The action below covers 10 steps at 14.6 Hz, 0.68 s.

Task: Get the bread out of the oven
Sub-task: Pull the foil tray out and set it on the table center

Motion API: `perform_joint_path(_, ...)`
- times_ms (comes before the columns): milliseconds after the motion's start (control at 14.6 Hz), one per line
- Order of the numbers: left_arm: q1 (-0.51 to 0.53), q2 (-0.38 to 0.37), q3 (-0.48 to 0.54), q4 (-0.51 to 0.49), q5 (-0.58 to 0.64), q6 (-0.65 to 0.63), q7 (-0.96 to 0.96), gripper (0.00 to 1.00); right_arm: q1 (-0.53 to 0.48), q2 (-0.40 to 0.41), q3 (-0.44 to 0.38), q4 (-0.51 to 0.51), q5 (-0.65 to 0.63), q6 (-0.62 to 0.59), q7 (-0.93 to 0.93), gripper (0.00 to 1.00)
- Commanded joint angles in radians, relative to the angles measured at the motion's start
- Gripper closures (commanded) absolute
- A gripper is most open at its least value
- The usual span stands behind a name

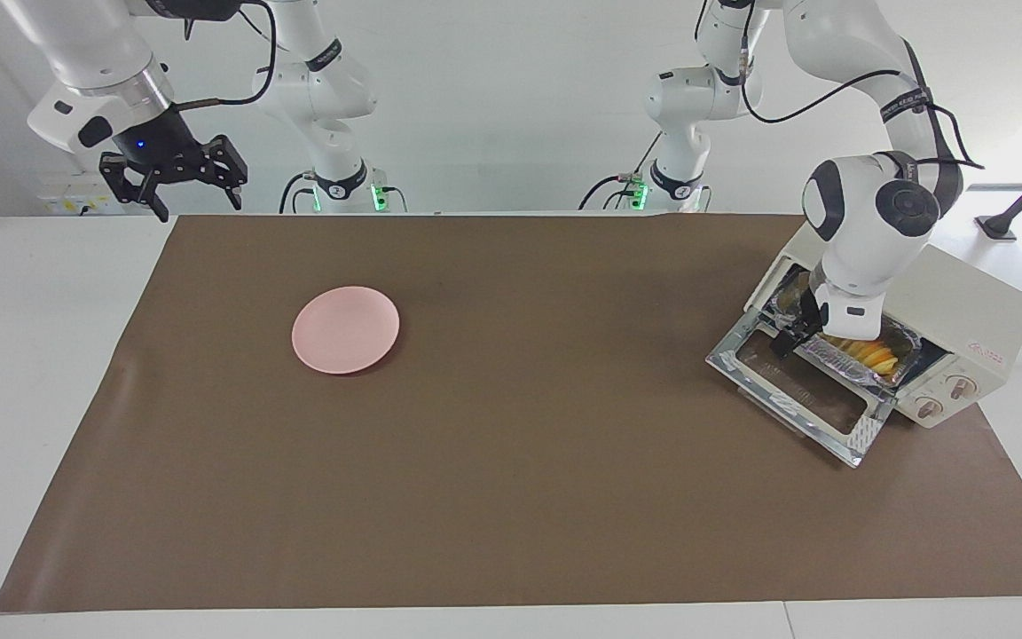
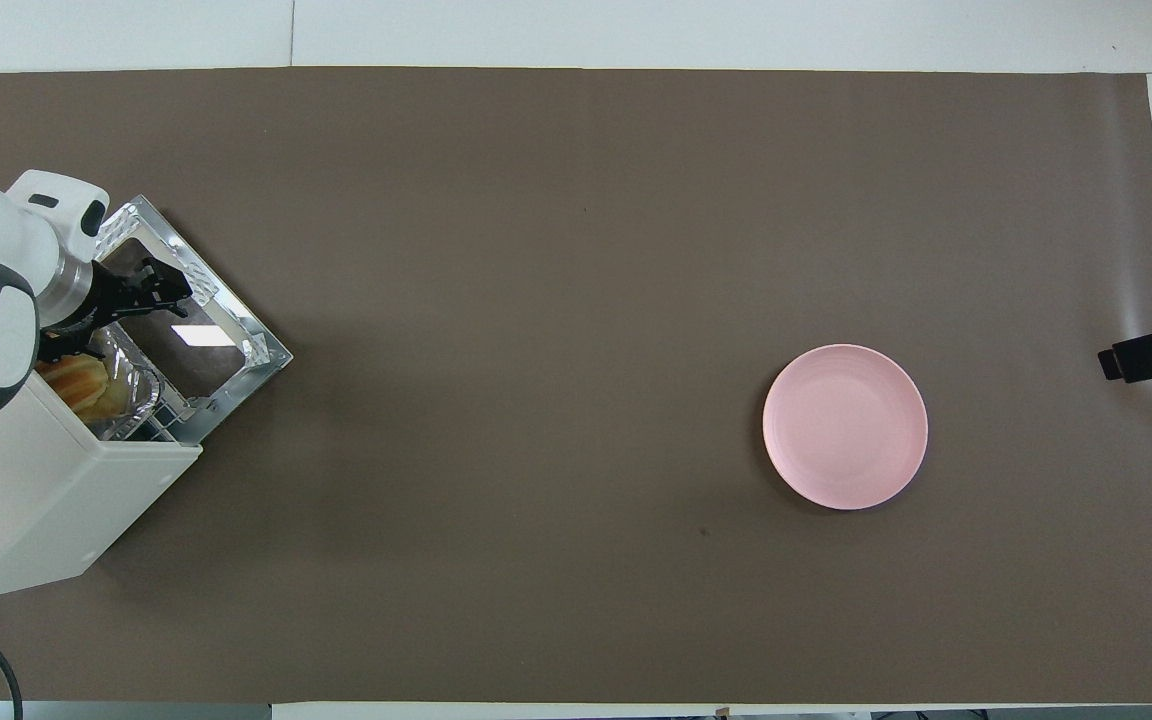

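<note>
Starting at the right arm's end of the table, the right gripper [image 1: 176,182] hangs in the air over the table's edge beside the brown mat [image 1: 511,497], its fingers spread and holding nothing; this arm waits. On the mat toward that same end lies a round pink plate [image 1: 345,329], bare.

Toward the left arm's end stands the oven [image 1: 963,311], a boxy cream-white toaster oven set at an angle, with two round knobs [image 1: 944,397] on its front panel and its glass-windowed door [image 1: 799,390] dropped flat onto the mat. Inside its mouth sits a crinkled silver foil tray [image 1: 848,362], and in that tray lies the bread [image 1: 875,357], a small golden-orange loaf with ridged, slice-like segments; only one end of it shows past the arm.

The left gripper [image 1: 797,330] is low at the oven's opening, at the end of the tray nearer the robots and over the inner edge of the open door. Its fingers stand apart and grip nothing; whether they touch the foil cannot be told.
</note>
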Motion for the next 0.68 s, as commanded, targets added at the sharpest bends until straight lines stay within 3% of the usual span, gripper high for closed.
perform_joint_path(0, 0.005, 0.015, -0.003, -0.032, 0.049, 0.044, -0.051, 0.62, -0.018, -0.022, 0.016, -0.022, 0.003, -0.006, 0.011, 0.0)
perform_joint_path(68, 0.005, 0.015, -0.003, -0.032, 0.049, 0.037, -0.047, 1.0, -0.018, -0.022, 0.016, -0.022, 0.003, -0.005, 0.011, 0.0)
perform_joint_path(341, -0.051, 0.028, -0.011, 0.012, 0.049, 0.018, -0.021, 1.0, -0.018, -0.022, 0.016, -0.022, 0.003, -0.006, 0.011, 0.0)
perform_joint_path(614, -0.269, 0.061, -0.011, 0.099, 0.027, 0.011, -0.031, 1.0, -0.018, -0.022, 0.016, -0.022, 0.003, -0.006, 0.011, 0.0)
